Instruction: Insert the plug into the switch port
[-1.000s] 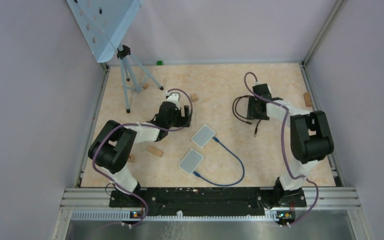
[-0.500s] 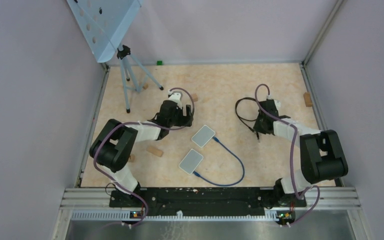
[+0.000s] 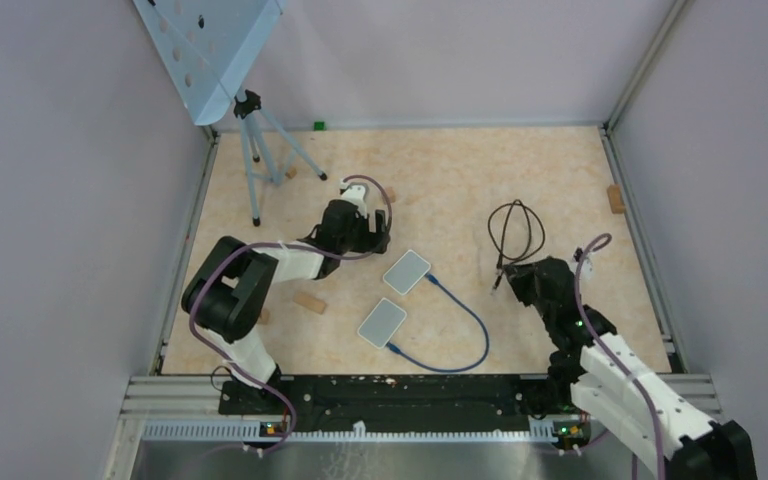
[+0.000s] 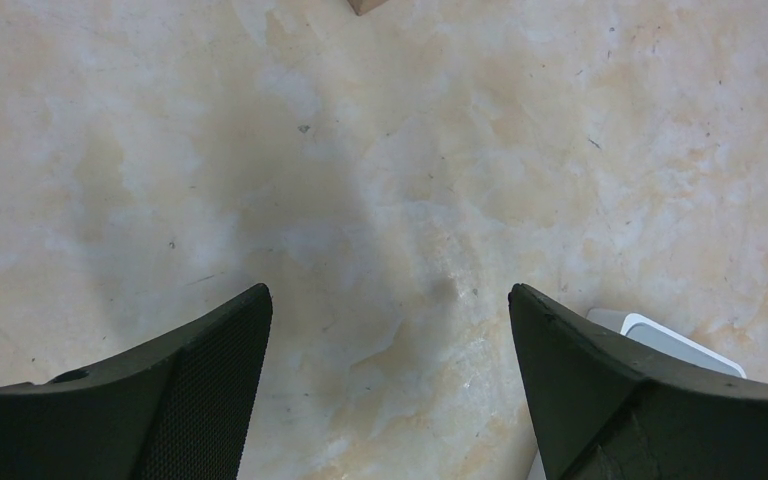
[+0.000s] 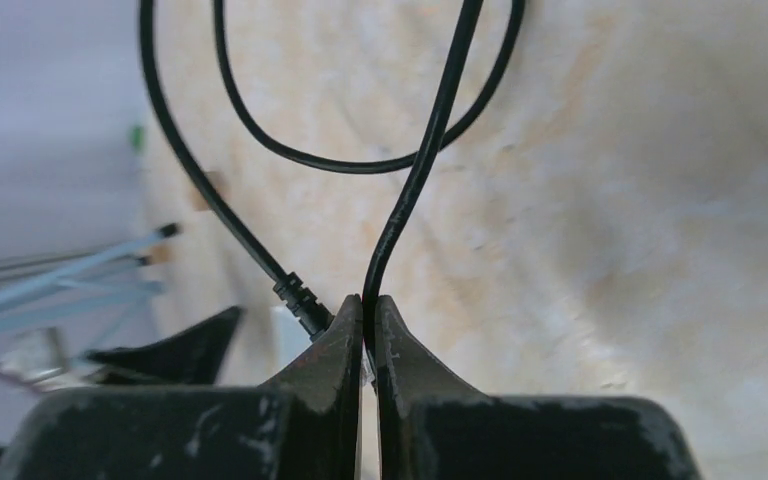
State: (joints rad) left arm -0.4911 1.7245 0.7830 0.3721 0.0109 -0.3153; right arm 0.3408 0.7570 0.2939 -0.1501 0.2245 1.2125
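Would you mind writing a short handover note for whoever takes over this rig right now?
Left gripper: open, empty, over bare table beside the far white box.
Right gripper: shut on the black cable a little behind its plug, which sticks out beside the fingers.
Things: far white box and near white box sit mid-table, joined by a blue cable. The rest of the black cable lies looped further back.
Done: cable gripped.
Left: carry the plug to the switch port and push it in. No port shows in these views.
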